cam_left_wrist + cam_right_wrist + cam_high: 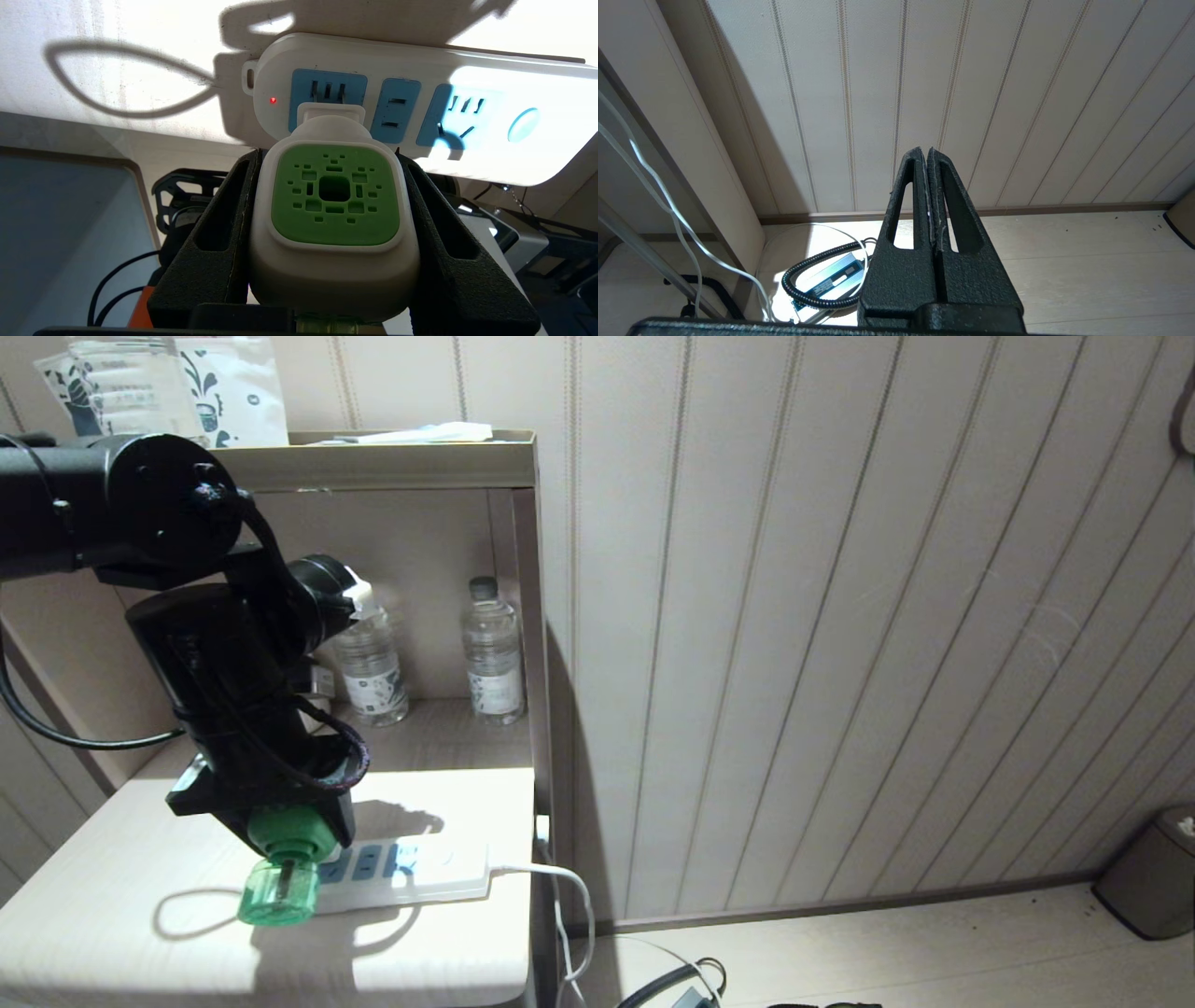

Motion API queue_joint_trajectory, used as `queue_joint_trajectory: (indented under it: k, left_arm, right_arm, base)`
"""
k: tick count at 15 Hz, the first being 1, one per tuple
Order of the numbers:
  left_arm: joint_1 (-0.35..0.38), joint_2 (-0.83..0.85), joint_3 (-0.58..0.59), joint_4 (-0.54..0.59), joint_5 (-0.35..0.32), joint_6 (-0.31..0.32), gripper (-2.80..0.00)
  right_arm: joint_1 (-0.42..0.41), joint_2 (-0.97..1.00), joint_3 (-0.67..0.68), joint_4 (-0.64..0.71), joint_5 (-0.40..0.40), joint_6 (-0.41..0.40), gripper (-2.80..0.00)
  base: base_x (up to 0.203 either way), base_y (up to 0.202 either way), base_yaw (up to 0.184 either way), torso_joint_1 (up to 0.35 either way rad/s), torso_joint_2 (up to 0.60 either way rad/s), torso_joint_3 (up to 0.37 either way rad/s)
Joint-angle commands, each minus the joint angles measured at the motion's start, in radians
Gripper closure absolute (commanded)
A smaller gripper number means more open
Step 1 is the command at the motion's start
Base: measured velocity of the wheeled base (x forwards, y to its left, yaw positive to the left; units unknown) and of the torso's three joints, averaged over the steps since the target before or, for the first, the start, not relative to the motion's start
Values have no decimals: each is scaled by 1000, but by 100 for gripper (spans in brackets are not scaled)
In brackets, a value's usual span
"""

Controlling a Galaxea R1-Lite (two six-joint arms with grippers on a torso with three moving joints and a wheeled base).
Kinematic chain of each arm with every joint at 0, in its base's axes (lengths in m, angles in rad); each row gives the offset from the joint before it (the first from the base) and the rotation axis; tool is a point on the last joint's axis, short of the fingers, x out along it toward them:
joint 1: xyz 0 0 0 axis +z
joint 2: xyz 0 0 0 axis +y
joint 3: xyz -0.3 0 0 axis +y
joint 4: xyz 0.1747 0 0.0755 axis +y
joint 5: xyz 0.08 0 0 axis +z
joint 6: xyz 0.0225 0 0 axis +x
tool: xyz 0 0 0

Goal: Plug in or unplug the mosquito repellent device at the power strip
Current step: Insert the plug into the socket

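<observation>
Sunlit tabletop (112,915) carries the power strip (411,870). My left gripper (334,205) has its fingers (219,224) clamped on the mosquito repellent device (334,200) at the end socket. It looks light, rigid, slick; I grip the cap's flanks. Water bottles (492,653) stand well behind, unobstructing. Right gripper (930,196) idles with fingers pressed together.

Smooth white plastic strip (420,60), matt white device (334,261) shell with matt green perforated insert, translucent green bottle (277,893), rough black gripper fingers (210,261), pale wood-grain table (121,859).
</observation>
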Motion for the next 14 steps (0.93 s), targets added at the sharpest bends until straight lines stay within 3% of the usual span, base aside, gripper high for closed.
queue_joint_trajectory:
  k: [1, 14]
  left_arm:
    - [1, 6, 1, 9, 2, -3, 0]
    - [3, -6, 7, -2, -31, 32, 0]
  right_arm:
    - [0, 0, 0, 1, 0, 0, 0]
    - [0, 0, 0, 1, 0, 0, 0]
  base:
    - [0, 0, 0, 0, 0, 0]
    - [0, 0, 0, 0, 0, 0]
